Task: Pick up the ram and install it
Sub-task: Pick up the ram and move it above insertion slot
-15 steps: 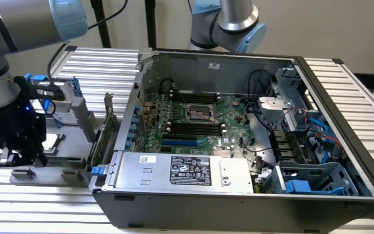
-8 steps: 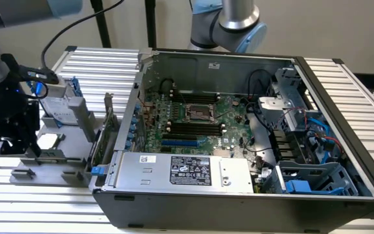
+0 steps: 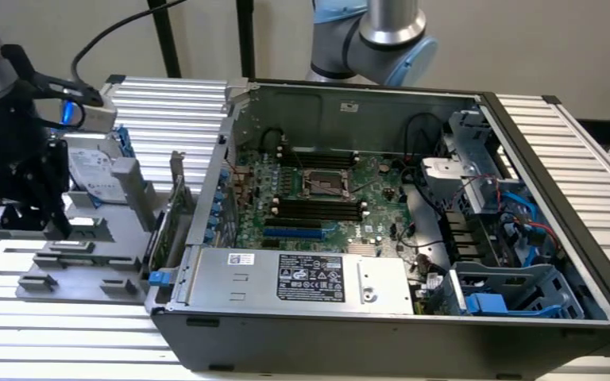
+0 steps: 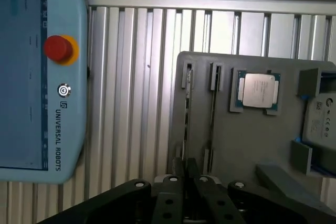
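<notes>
Evidently the gripper [image 4: 187,166] hangs over the grey holder tray [image 4: 247,145], its fingers [image 4: 179,170] pinched together on the ram [image 4: 186,119], which is held edge-up clear of the tray.

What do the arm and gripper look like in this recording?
The arm is silver tubing with light-blue joint caps. The gripper is matte black, with blocky linkages, round bolt heads and two narrow fingers. A black cable loops above the wrist.
</notes>
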{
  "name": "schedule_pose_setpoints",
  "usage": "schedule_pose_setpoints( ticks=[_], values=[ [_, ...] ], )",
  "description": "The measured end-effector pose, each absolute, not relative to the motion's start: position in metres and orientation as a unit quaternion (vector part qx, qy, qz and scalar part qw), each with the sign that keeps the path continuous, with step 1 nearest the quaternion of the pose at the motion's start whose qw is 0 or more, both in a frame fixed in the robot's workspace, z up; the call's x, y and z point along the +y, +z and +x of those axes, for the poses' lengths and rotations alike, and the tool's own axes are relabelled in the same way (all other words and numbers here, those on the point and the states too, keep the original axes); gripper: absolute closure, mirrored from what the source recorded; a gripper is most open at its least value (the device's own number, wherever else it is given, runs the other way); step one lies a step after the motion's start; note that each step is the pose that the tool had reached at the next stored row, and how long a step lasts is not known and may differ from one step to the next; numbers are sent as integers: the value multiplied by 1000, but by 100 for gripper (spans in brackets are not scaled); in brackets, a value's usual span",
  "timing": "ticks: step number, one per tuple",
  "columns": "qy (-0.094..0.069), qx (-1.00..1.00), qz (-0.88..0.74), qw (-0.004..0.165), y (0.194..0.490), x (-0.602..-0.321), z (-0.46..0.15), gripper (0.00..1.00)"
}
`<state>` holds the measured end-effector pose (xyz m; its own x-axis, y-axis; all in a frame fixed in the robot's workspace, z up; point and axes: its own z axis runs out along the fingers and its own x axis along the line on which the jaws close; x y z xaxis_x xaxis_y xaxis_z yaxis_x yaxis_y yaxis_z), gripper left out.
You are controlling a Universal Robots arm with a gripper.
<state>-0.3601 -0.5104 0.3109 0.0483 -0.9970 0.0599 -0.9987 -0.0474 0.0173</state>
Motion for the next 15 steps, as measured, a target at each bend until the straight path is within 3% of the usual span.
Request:
schedule_pose_setpoints(
  ticks=[15],
  values=[
    [12, -690, 724, 23, 372, -510, -296, 86]
  ],
)
